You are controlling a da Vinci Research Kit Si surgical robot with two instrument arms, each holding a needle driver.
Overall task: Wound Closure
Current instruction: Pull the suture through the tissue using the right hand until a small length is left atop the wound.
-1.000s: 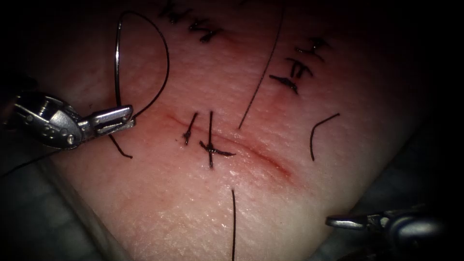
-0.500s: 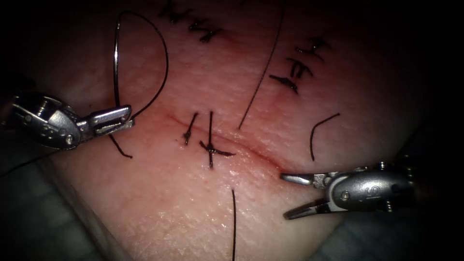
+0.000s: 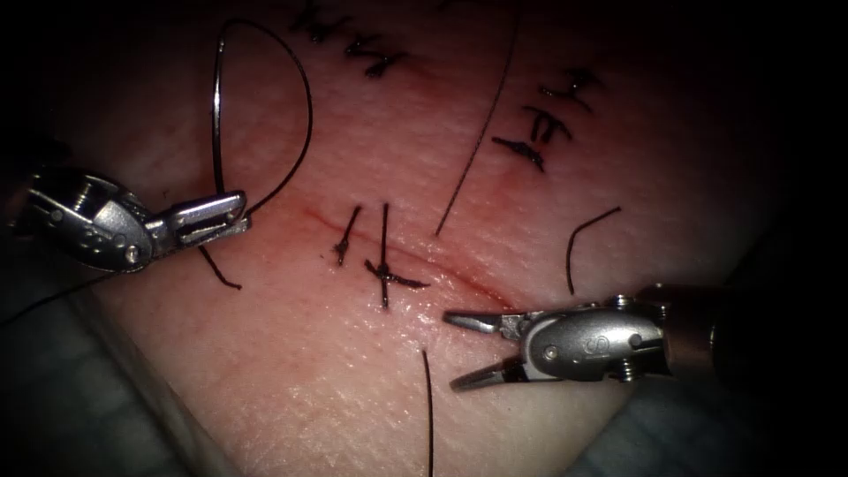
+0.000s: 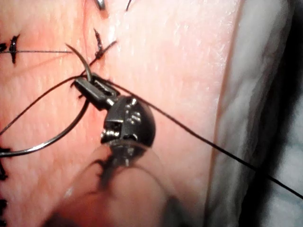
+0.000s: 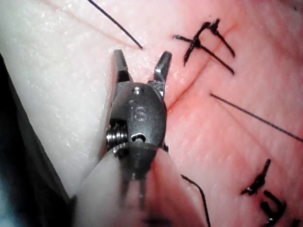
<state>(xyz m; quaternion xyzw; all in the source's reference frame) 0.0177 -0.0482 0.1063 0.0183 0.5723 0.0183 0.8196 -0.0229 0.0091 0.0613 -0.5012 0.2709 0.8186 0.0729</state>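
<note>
My left tool [image 3: 231,215] is at the left end of the cut [image 3: 481,287], its jaws shut on the curved needle [image 3: 215,106] near one end. The needle arches up over the tissue [image 3: 309,380] and is not in it. In the left wrist view the same jaws [image 4: 81,83] clamp the needle [image 4: 52,140], and thread [image 4: 199,138] trails away from them. My right tool [image 3: 450,351] hovers over the tissue at the cut's right part, jaws open and holding nothing. The right wrist view shows these jaws [image 5: 141,54] spread apart just short of the tied stitches [image 5: 203,42].
Two tied stitches [image 3: 384,265] cross the cut's left half. A long loose thread [image 3: 481,132] runs up from the cut, a curved cut end [image 3: 579,243] lies to the right, and another strand [image 3: 427,406] leads down. Older stitches [image 3: 543,128] sit farther back.
The right tool has come in from the lower right, leftwards and up to the cut, and its jaws have stayed open. The left tool has held almost still with the needle.
</note>
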